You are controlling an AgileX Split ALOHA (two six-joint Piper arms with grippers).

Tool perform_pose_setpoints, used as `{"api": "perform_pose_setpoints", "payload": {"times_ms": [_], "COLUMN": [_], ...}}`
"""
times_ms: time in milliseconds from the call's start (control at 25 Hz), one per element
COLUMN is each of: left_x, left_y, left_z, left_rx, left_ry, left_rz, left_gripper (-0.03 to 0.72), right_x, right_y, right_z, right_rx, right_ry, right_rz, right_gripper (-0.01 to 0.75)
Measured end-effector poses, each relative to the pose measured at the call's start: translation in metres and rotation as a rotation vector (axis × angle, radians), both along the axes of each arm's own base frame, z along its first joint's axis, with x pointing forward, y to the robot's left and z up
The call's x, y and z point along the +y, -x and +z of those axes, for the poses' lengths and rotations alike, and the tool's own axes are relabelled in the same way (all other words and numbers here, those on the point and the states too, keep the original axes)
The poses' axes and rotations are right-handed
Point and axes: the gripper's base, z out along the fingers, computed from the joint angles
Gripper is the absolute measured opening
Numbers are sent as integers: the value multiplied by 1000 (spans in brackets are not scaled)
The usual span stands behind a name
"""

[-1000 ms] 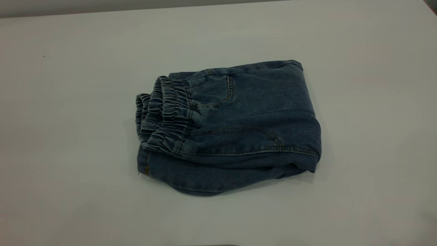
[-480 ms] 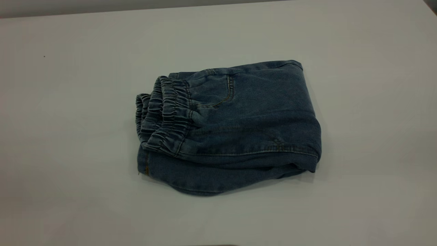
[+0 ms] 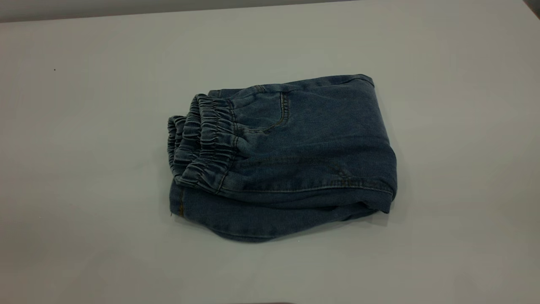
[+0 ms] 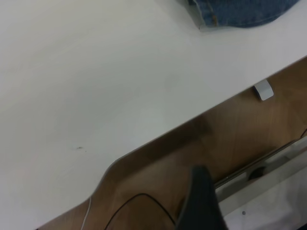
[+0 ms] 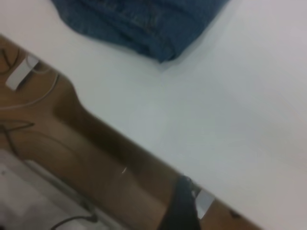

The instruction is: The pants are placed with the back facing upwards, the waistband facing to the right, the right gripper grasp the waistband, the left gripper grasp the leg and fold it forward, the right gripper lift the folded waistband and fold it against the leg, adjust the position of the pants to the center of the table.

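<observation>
Folded pants [image 3: 291,160] lie alone on table [image 3: 84,126].

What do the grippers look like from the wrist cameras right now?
Only slivers show. The left gripper appears as one dark, blue-black tapered finger, with a thin black cable looping beside it. The right gripper shows as a dark, narrow finger with a small pale piece at its side. No markings are legible on either.

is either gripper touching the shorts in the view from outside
No: in the exterior view the folded shorts lie alone on the table, with no gripper anywhere in that picture.
</observation>
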Motion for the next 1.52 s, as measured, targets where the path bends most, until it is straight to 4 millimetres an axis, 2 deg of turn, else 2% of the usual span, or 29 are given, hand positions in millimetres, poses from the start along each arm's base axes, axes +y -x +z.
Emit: {"api": "perform_pose_setpoints", "payload": {"times_ms": [840,1000,1160,1320,1520], "left_x": [0,3,10,15,18], "left_y": [0,-2,-2,6,23], "left_z": [0,0,1,3,4], "left_rx": [0,0,-13,-75,-184], "left_ry": [-1,-1,4,22,45], "left_rz": [0,90,250,366,453], "left_gripper": [482,482,482,482,482], "right_x": [2,-3,-13,-21,-23], "right_y": [2,0,4,19,36], "right_z": [0,1,2,5,4], "right_rx": [-2,-13,-62,-173,-285], "right_ry": [-13,-20,-43,-87,-122], "right_rz": [31,-116,-351,-508,-592], "right_gripper": [525,525,525,525,525]}}
